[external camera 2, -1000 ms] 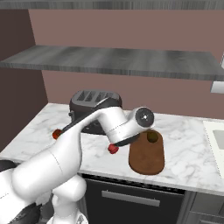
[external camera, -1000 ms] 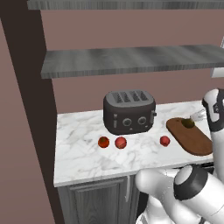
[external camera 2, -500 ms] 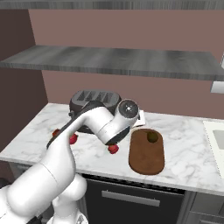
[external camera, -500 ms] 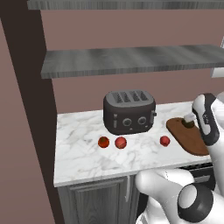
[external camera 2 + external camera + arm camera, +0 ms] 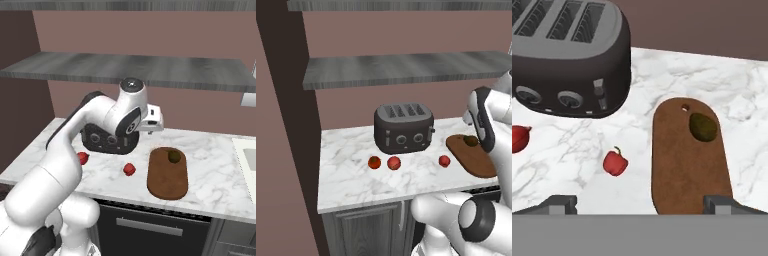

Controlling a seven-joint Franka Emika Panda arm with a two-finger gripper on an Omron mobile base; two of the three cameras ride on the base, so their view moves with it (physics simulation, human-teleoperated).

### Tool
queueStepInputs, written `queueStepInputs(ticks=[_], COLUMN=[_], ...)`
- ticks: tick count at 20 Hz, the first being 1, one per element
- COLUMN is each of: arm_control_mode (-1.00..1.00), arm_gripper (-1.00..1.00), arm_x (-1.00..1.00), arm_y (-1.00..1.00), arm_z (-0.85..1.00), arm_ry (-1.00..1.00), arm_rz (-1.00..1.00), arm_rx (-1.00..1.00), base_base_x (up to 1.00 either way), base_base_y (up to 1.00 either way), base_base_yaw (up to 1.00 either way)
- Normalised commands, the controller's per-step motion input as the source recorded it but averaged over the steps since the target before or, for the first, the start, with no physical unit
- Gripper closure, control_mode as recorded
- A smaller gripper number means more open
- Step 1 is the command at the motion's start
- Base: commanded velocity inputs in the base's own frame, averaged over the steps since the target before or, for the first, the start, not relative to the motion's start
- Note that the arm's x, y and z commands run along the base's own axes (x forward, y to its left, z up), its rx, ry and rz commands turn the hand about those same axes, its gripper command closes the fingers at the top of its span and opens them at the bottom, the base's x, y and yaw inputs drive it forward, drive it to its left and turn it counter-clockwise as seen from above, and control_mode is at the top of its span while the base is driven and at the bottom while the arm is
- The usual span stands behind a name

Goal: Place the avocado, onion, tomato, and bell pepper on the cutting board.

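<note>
Avocado: the avocado [image 5: 704, 127] lies on the cutting board [image 5: 684, 165], at the end with the small hole, nearer the back wall; it also shows in the left base view [image 5: 471, 141] and the right base view [image 5: 174, 157].
Cutting board: flat on the marble counter [image 5: 351, 175], to the right of the toaster [image 5: 404, 127], with a strip of bare counter between them.
Bell pepper: the hand view shows a small red bell pepper [image 5: 615, 162] with a green stalk, on the counter between toaster and board, just left of the board and clear of it. The base views show it merely as a red ball [image 5: 444, 161] [image 5: 129, 169]; the stalk is too small to make out there.
Other red pieces: the left base view shows two more red balls, [image 5: 374, 162] and [image 5: 394, 163], side by side in front of the toaster. The right base view has one of them [image 5: 83, 158] peeping out beside the arm. The hand view catches one at its left edge [image 5: 520, 138].
Hand: the hand [image 5: 640, 204] hangs above the counter, over the near end of the board. Its two fingertips stand far apart at the bottom of the hand view, with nothing between them.
Arm: in the right base view the white arm arches in front of the toaster; the left base view shows the toaster whole.
</note>
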Motion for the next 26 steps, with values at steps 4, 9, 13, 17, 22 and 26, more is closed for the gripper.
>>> queueStepInputs(ticks=[4,9,13,17,22,26], arm_control_mode=[-1.0,-1.0,-1.0,-1.0,-1.0,-1.0], arm_gripper=[-1.0,-1.0,-1.0,-1.0,-1.0,-1.0], arm_x=[-0.65,-0.72,-0.08,0.0,0.0,0.02], arm_y=[-0.02,0.02,0.42,0.47,0.44,0.15], arm_z=[-0.05,-0.33,-0.15,0.0,0.0,-0.01], arm_ry=[-0.13,-0.1,-0.01,0.02,0.0,0.03], arm_rz=[-0.12,-0.1,-0.1,-0.1,-0.12,-0.1], arm_rx=[0.06,0.09,0.0,-0.03,-0.03,-0.03], base_base_x=[0.0,0.0,0.0,0.0,0.0,0.0], base_base_y=[0.0,0.0,0.0,0.0,0.0,0.0], base_base_yaw=[0.0,0.0,0.0,0.0,0.0,0.0])
